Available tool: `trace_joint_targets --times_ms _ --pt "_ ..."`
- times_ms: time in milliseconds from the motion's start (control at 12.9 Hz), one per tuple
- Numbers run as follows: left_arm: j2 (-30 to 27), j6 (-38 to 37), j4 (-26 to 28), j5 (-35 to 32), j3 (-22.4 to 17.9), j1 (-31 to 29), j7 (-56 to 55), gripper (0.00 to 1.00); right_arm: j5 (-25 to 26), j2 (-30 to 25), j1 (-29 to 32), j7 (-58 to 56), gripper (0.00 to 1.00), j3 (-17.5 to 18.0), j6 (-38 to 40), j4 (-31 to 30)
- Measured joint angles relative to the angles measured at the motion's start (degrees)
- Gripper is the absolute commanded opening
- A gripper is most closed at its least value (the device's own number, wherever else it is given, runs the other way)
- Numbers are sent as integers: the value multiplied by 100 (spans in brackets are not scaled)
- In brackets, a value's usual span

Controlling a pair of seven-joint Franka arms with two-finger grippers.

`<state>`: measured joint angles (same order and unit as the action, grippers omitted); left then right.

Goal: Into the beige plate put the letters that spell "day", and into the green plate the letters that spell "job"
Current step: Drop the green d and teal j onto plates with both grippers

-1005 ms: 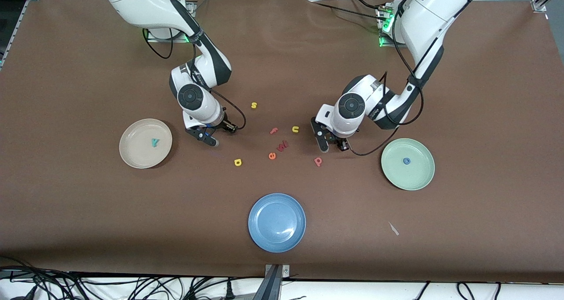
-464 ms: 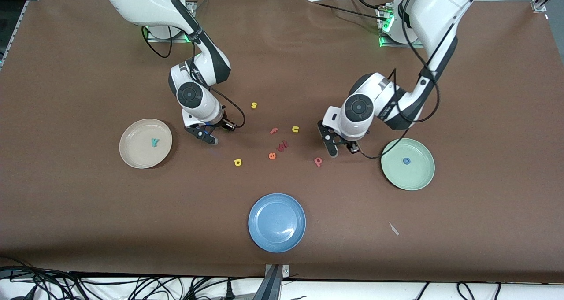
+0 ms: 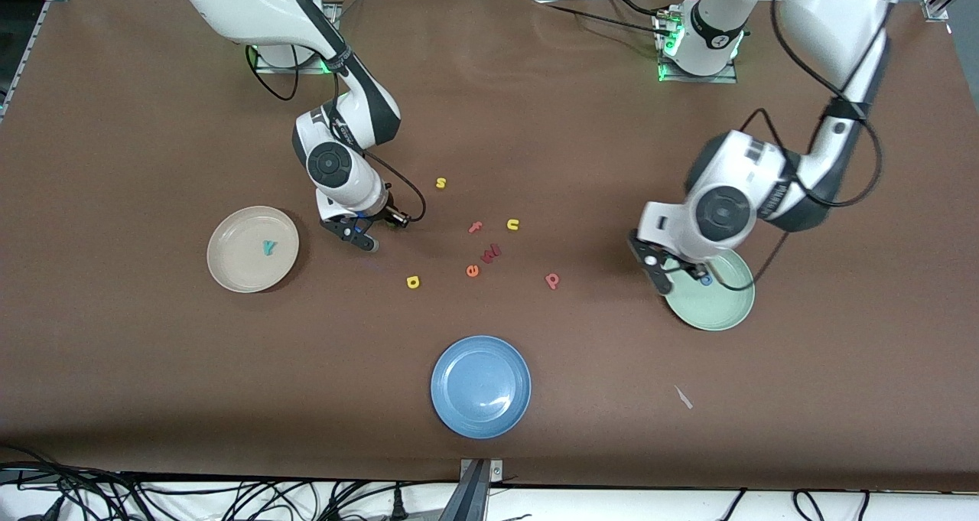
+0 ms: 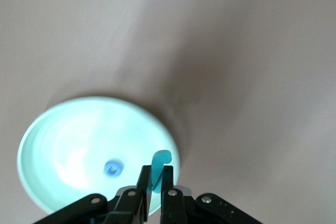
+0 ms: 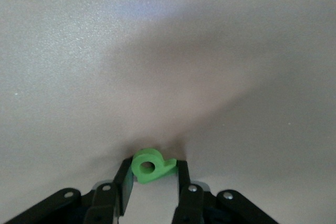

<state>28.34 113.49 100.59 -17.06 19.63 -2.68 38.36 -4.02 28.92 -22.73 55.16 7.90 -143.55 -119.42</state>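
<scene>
The left hand (image 3: 673, 275), clamped on the teal j (image 4: 159, 165), hangs over the rim of the green plate (image 3: 719, 314) at the edge toward the bench's middle; the blue o (image 3: 706, 280) already lies inside. A second ago it was above the salmon b (image 3: 552, 280). The right hand (image 3: 372, 230) is clamped around the green d (image 5: 149, 165), beside the beige plate (image 3: 233, 265) holding the y (image 3: 268, 247).

Light fell evenly from overhead on the brown table (image 3: 489, 108), bright without harsh glare. Soft shadows pooled under both arms. The blue plate (image 3: 481, 385) carried a faint sheen. The left arm showed motion blur, and the left wrist view was smeared; the right wrist view stayed sharp close in.
</scene>
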Motion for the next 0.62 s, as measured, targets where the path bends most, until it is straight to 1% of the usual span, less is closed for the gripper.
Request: trace_joint_targets --times_ms 77,155,232,387,464,541,619 --pt "53 1 19 0 -4 -192 234 0 0 0 0 0 24 0 0 0" --pt "134 14 27 0 -6 -295 360 0 0 -1 0 0 21 0 0 0" --pt "238 78 41 -10 -10 -318 383 0 0 -2 0 0 20 0 0 3" --pt "520 536 124 -180 -29 -357 380 0 0 -10 0 -5 20 -4 1 40" --pt "684 770 141 -287 -33 -409 380 15 4 -23 0 -38 20 -14 25 70" --pt "805 912 140 -348 -33 -444 388 92 6 -54 -2 -150 20 -44 113 110" --pt "860 972 139 -360 -32 -457 403 100 9 -133 -3 -347 20 -119 267 141"
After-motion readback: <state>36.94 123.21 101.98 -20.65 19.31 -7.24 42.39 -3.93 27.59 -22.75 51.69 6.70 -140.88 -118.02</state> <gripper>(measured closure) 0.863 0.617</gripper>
